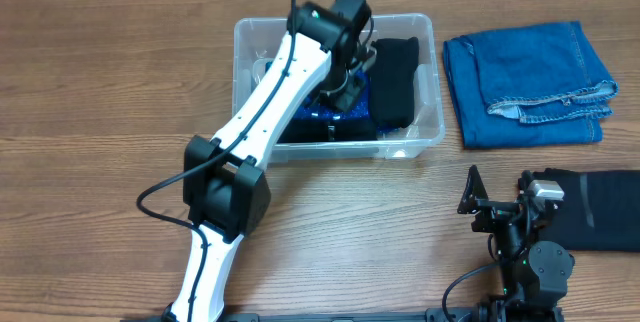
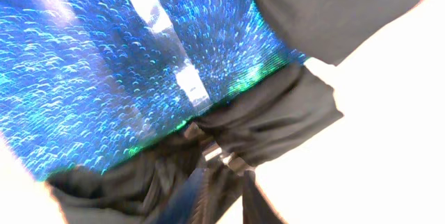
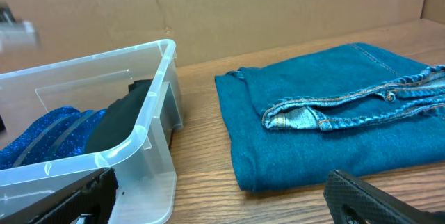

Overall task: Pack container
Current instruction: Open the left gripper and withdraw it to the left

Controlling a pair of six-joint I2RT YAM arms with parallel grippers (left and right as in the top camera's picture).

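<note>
1. From the overhead camera I see the container (image 1: 436, 92) at the back middle of the table (image 1: 100, 112), upright. A black cloth (image 1: 395, 82) lies in its right half and a blue glittery cloth (image 1: 360, 105) toward the middle.
2. The same view shows the left arm stretched across the table, with the left gripper (image 1: 347, 89) down inside the container, over the blue glittery cloth. From up here I cannot tell how its fingers stand.
3. The left wrist camera does not help on that (it is pressed very close and blurred). It shows the blue glittery cloth filling the upper left, with dark fabric bunched below and to the right. The dark shapes at the bottom edge may be the fingers, but I cannot tell whether they are spread or pinching anything.
4. Only the right wrist camera settles the right gripper (image 3: 221, 182). Its two fingers are spread wide apart low over the table, with nothing between them.
5. That low view also shows the container from the side, with the cloths visible through its open top. Folded jeans (image 3: 334, 120) lie just beside it on the right, not touching, and a cardboard wall (image 3: 278, 8) stands behind.
6. Only the overhead view shows a dark folded cloth (image 1: 600, 212) at the right edge, next to the right arm and in front of the jeans.
</note>
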